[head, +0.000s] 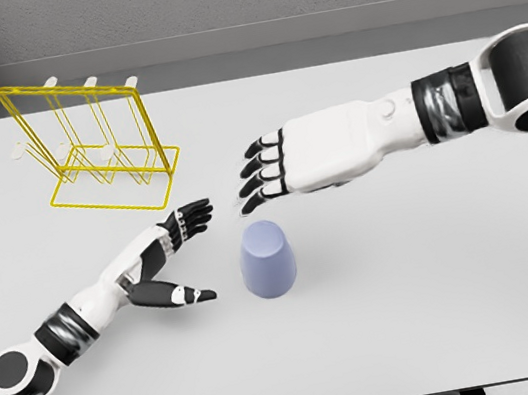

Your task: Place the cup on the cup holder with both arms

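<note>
A pale blue cup [268, 259] stands upside down on the white table [420, 283], near the middle. My right hand [262, 173] hovers just above and behind it, palm down, fingers slightly curled and holding nothing. To the cup's left my left hand [185, 246] lies open, fingers stretched out and thumb pointing toward the cup, a short gap away. The yellow wire cup holder [93, 145] with white pegs stands at the back left of the table.
Grey walls run behind the table and along the left side. The table's front edge shows at the bottom of the view. The right forearm [451, 105] stretches across the right half of the table.
</note>
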Action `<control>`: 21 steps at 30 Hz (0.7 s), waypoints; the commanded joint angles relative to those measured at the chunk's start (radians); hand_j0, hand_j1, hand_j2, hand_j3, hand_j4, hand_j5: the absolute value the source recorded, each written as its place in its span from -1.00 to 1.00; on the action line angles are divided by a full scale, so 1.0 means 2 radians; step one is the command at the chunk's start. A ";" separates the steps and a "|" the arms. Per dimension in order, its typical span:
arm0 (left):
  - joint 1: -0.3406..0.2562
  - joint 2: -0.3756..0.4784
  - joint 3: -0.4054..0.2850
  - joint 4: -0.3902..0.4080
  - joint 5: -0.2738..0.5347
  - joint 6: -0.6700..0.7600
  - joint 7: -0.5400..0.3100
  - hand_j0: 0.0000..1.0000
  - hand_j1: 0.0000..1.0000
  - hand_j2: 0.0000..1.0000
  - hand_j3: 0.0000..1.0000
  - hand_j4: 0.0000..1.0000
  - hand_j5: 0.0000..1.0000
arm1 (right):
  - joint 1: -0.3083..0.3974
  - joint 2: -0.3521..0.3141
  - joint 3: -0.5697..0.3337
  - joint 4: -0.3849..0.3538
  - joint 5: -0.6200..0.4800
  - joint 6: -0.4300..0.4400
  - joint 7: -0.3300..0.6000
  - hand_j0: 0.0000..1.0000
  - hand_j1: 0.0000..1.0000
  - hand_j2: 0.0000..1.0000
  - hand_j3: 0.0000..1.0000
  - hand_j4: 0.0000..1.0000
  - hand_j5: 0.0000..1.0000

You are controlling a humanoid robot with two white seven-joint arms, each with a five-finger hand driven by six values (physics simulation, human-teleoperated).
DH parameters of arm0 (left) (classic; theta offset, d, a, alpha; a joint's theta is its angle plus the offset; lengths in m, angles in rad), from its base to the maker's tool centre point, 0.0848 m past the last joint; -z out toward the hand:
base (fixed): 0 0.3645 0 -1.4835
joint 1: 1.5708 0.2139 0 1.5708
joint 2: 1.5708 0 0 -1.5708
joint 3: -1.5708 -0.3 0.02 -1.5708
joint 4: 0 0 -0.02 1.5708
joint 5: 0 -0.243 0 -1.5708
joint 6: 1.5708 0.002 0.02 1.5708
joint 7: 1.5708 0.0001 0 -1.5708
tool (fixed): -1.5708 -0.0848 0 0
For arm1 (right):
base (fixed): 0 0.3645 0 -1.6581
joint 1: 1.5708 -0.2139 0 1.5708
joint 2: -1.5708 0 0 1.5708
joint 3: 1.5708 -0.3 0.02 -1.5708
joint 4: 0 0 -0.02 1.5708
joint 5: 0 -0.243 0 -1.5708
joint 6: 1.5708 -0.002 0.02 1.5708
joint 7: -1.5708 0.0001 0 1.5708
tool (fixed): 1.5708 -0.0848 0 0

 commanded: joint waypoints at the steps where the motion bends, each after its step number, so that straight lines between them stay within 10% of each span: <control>1: 0.000 -0.003 0.000 0.002 0.002 0.000 0.000 1.00 1.00 1.00 1.00 1.00 1.00 | 0.005 -0.059 -0.065 0.001 -0.062 0.002 0.000 1.00 1.00 1.00 1.00 1.00 1.00; 7: -0.006 -0.023 -0.012 0.006 -0.001 0.001 -0.001 1.00 1.00 1.00 1.00 1.00 1.00 | 0.157 -0.098 -0.238 0.001 -0.140 0.002 0.000 1.00 1.00 1.00 1.00 1.00 1.00; 13: -0.038 -0.056 -0.052 0.028 -0.004 0.018 0.000 1.00 1.00 1.00 1.00 1.00 1.00 | 0.268 -0.045 -0.336 0.018 -0.156 0.002 0.000 1.00 1.00 1.00 1.00 1.00 1.00; 21: -0.054 -0.074 -0.072 0.037 -0.004 0.019 0.000 1.00 1.00 1.00 1.00 1.00 1.00 | 0.274 -0.013 -0.355 0.089 -0.128 0.002 0.000 1.00 1.00 1.00 1.00 1.00 1.00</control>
